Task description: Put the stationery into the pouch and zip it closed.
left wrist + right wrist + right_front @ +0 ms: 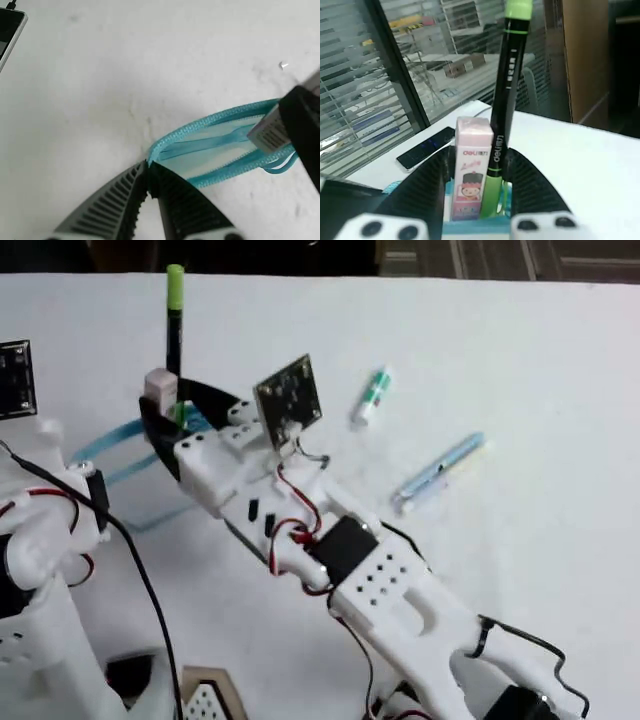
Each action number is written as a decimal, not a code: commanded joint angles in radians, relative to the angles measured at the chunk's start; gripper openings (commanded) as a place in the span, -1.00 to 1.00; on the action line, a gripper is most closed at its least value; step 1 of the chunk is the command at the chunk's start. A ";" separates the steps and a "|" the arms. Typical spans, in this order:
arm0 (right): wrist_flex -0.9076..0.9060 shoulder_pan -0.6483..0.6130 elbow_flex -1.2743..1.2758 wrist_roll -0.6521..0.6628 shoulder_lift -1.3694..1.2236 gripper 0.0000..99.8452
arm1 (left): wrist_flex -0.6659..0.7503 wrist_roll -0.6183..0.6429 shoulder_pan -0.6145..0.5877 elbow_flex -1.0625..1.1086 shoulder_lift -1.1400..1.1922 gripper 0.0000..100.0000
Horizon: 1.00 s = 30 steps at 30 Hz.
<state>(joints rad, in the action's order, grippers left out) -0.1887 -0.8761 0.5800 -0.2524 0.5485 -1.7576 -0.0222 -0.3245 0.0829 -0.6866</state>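
The pouch [215, 150] is clear with a teal zipper edge and lies open on the white table; it shows as teal strips [105, 445] in the high view. My left gripper [148, 172] is shut on the pouch's end, pinching the zipper edge. My right gripper [165, 412] stands over the pouch's mouth, shut on a pink-and-white eraser [470, 170] and a black pen with a green cap [507, 95], both upright. In the left wrist view the eraser [267, 132] and a black right finger [302, 130] sit at the pouch's opening.
A green-and-white stick [370, 396] and a light blue pen [440, 472] lie on the table beyond the right arm. A dark phone [15, 380] rests at the far left edge. The left arm's base [40, 570] fills the near left.
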 commanded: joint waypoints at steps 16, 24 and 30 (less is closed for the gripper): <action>-0.059 -0.082 -0.048 0.092 -0.058 -0.78 | -0.008 0.000 -0.001 0.060 0.061 -0.95; -0.116 -0.119 -0.051 0.101 -0.008 -0.48 | -0.006 0.000 -0.001 0.060 0.061 -0.95; -0.116 -0.113 -0.055 0.101 0.024 -0.48 | -0.006 0.000 -0.001 0.060 0.061 -0.95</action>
<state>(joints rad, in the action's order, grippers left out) -0.3053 -0.9927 0.5493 -0.1588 0.5439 -1.7576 -0.0222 -0.3245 0.0829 -0.6866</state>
